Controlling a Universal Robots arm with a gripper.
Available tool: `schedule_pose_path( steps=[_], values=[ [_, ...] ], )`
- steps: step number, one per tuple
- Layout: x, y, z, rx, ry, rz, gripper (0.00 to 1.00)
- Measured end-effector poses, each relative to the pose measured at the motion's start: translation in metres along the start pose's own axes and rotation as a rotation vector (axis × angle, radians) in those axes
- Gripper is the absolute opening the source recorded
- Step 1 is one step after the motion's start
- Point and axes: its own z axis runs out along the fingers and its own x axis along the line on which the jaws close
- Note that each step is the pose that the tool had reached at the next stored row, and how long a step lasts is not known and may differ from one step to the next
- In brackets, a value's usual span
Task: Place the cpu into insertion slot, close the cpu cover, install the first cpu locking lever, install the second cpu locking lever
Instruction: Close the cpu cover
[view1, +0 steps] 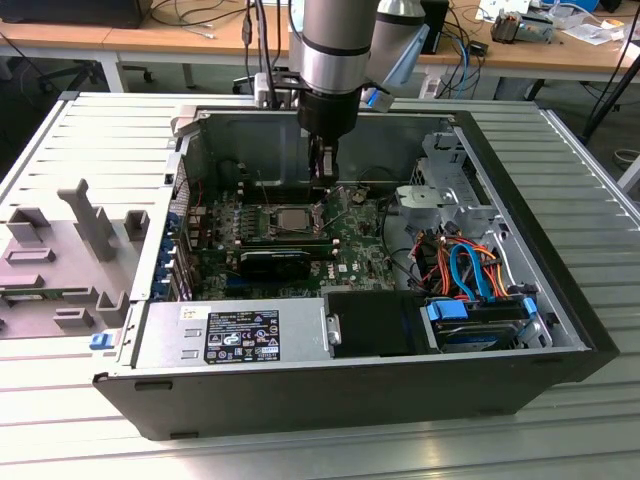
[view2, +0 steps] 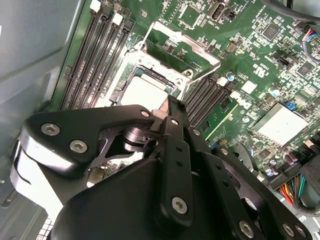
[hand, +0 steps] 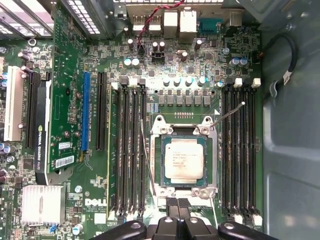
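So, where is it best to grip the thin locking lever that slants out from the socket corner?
Probably the locking lever near its free tip, from above, pinching across the rod: it is thin, and that end lies clear over the memory slots.

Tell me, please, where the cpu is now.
In the first wrist view, the cpu lies in the insertion slot, between two banks of memory slots.

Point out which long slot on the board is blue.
The blue slot in the first wrist view, between the upright card and a black slot; every other long slot is black or white.
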Motion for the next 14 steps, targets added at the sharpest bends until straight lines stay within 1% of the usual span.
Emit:
schedule_pose_path(
  steps=[14],
  values=[
    [0.0001, -0.0008, -0.0047, 0.0000, -0.0001, 0.000, 0.11]
  ],
)
